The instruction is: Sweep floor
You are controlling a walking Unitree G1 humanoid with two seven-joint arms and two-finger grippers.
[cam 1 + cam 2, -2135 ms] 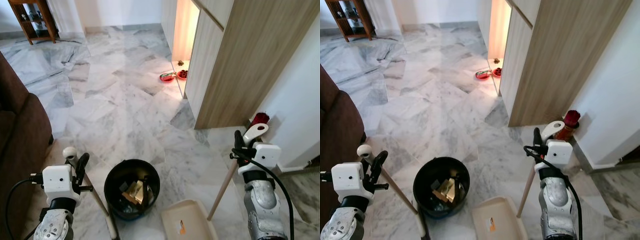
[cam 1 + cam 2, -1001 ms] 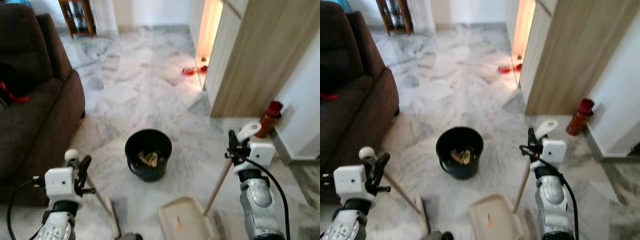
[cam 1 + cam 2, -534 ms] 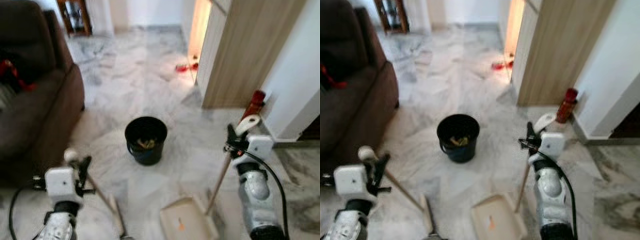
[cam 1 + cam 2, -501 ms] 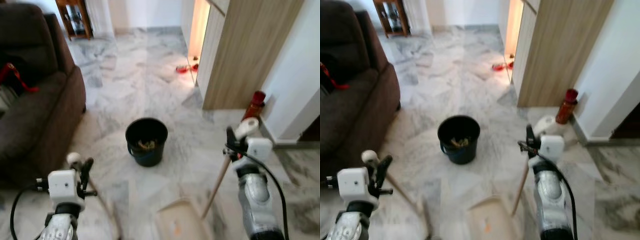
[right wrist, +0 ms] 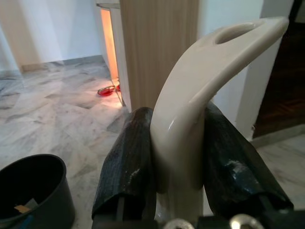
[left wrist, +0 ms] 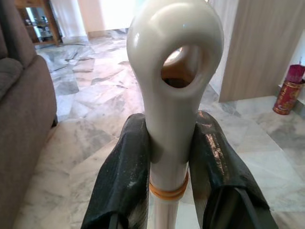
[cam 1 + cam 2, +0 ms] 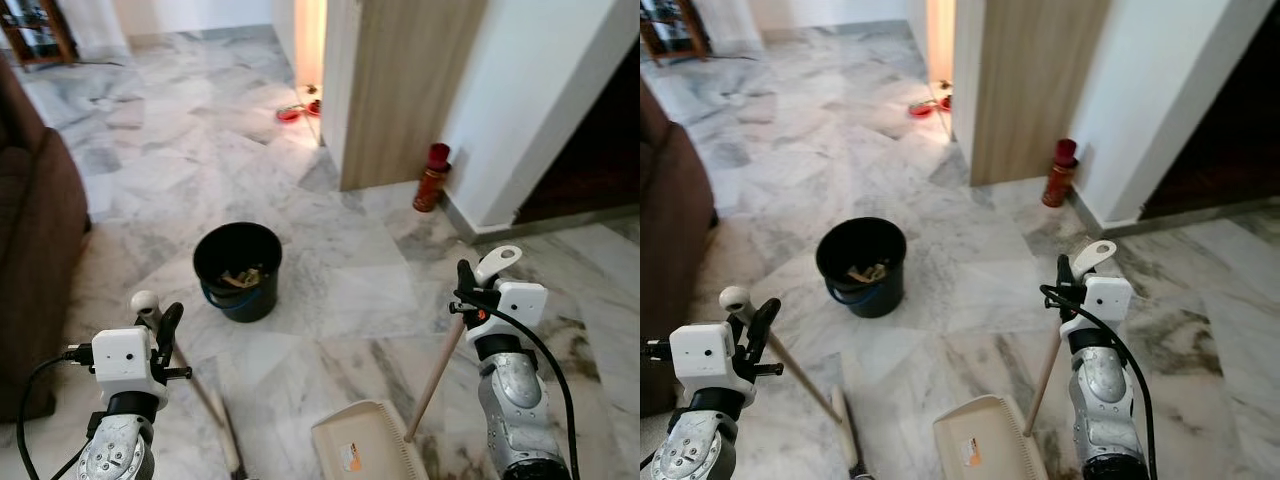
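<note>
Left wrist view: the left gripper (image 6: pixel 169 157) has its black jaws clamped on the broom (image 7: pixel 190 375), whose glossy cream handle ends in a rounded loop; its head is cut off at the near edge. The right gripper (image 5: pixel 178 157) pinches the dustpan (image 7: pixel 365 445) by its curved cream grip, pan on marble floor (image 7: pixel 340 290). A black bucket (image 7: pixel 237 270) with hard-to-identify scraps stands farther off.

Marble floor (image 7: pixel 330 290): black bucket (image 7: pixel 238 270), dustpan (image 7: pixel 365 447), red bottle (image 7: pixel 432 177).

no legible text, dustpan (image 7: pixel 365 450) sticker unreadable
</note>
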